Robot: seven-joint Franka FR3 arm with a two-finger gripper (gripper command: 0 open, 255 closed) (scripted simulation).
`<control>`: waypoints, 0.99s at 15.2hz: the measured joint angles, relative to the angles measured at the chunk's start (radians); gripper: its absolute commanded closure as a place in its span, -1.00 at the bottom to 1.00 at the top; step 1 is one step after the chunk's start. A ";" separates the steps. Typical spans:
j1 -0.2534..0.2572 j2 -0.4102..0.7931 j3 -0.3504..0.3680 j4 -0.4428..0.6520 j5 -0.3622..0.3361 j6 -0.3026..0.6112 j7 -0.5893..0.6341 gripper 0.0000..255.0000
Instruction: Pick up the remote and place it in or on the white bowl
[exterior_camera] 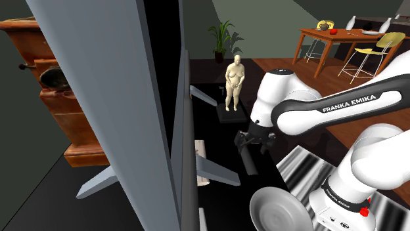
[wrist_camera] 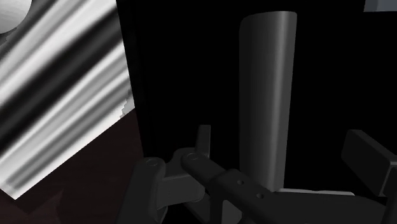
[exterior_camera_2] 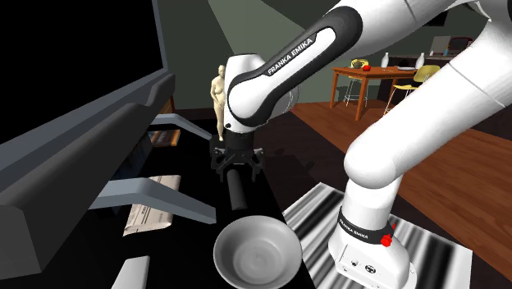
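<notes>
Black tabletop [exterior_camera_2: 275,176] carries the white bowl [exterior_camera_2: 246,256], bare inside facing up, in a room with a wooden floor [exterior_camera_2: 328,135]. Just beside the bowl lies a striped mat [exterior_camera_2: 316,217]; just beyond the bowl, toward a tan figurine [exterior_camera_2: 219,90], lies the dark remote [exterior_camera_2: 239,195]. Over the remote's end farthest from the bowl hangs the gripper [exterior_camera_2: 237,168], fingers spread apart, seemingly clear of it, though the wrist view is dim.

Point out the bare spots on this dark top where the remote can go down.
Bare: the dark top between the remote and the striped mat, and the mat itself between the white bowl and the arm's base. Crowded: beside the TV foot, where folded paper lies, and under the open gripper.
</notes>
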 measured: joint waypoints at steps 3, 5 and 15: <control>0.001 0.042 0.019 -0.016 0.013 0.058 0.004 -1.00; 0.001 0.078 0.033 -0.026 0.021 0.104 0.005 -1.00; -0.002 0.099 0.039 -0.031 0.024 0.131 0.005 1.00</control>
